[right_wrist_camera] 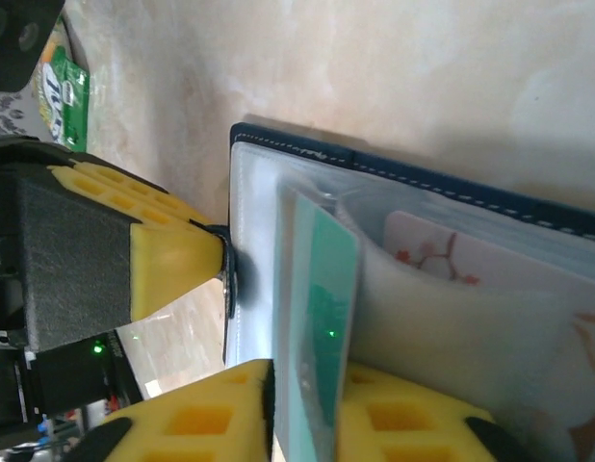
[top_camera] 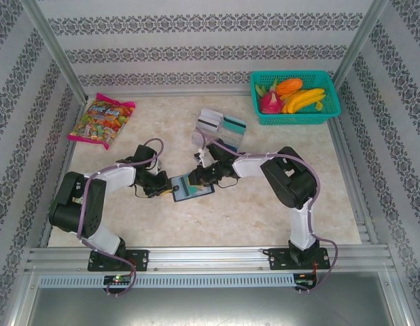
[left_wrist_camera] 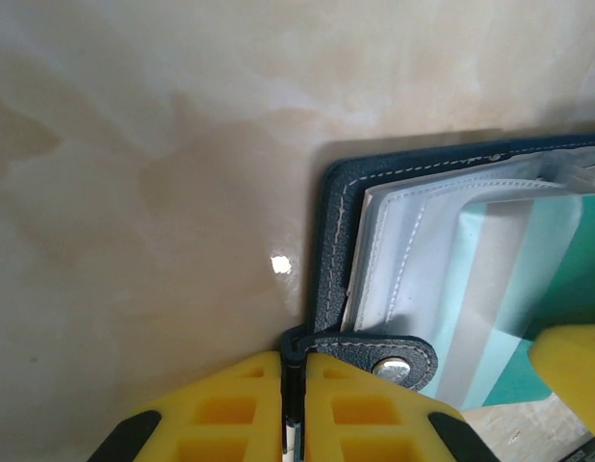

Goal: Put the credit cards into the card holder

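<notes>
Spanning the overhead view, the marbled beige tabletop (top_camera: pixel 264 210) sits inside patterned papered walls (top_camera: pixel 196 41). A teal basket (top_camera: pixel 298 117) of fruit stands far right and a candy bag (top_camera: pixel 101 121) far left. Loose credit cards (top_camera: pixel 220 125) lie mid-back, apart from the open card holder (top_camera: pixel 194 189), which lies at the centre between both arms. Closer in, the left wrist view shows the left claw (left_wrist_camera: pixel 293 404) pressed together on the holder's snap tab (left_wrist_camera: pixel 375 351). The right wrist view shows the right claw (right_wrist_camera: pixel 307 385) flanking a teal card (right_wrist_camera: pixel 328 298) in a clear sleeve; whether it presses the card I cannot tell. A blossom-printed card (right_wrist_camera: pixel 442 260) sits in the sleeve beside it.
</notes>
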